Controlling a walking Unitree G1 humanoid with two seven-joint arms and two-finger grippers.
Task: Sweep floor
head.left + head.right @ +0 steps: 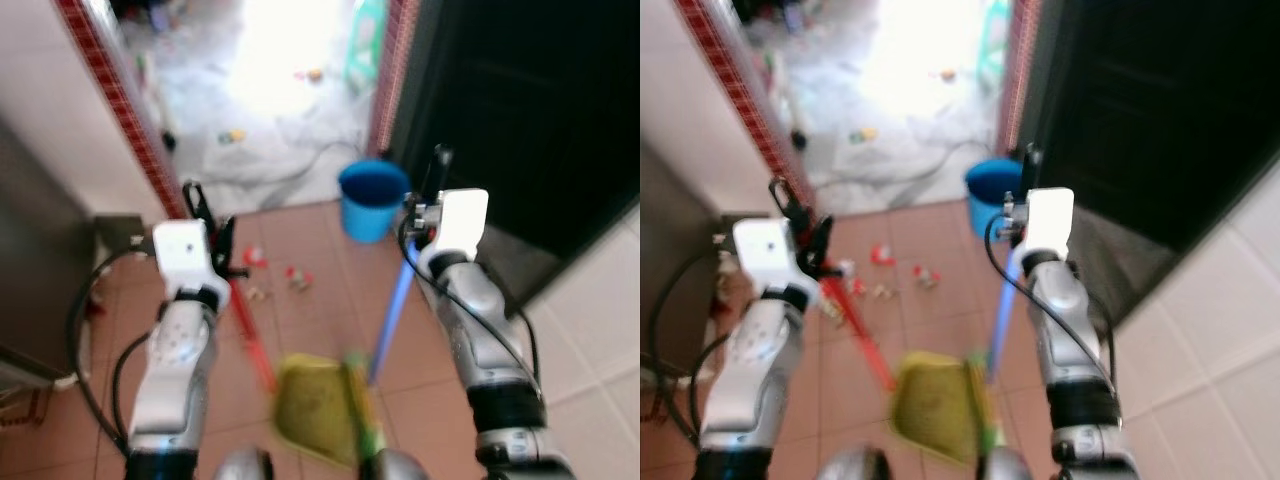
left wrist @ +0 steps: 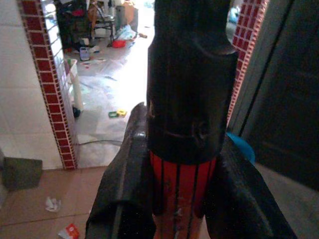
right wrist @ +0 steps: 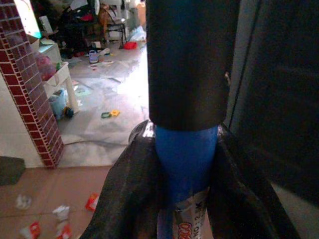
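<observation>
the left hand (image 1: 205, 215) is clamped on the red-handled yellow-green plastic dustpan (image 1: 312, 405) and the right hand (image 1: 425, 195) on the blue-handled broom (image 1: 392, 305), both poised toward small scattered litter scraps (image 1: 290, 275).

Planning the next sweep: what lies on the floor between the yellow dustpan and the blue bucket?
Small red-and-white litter scraps lie on the tiles between the dustpan and bucket, seen in both eye views.
</observation>
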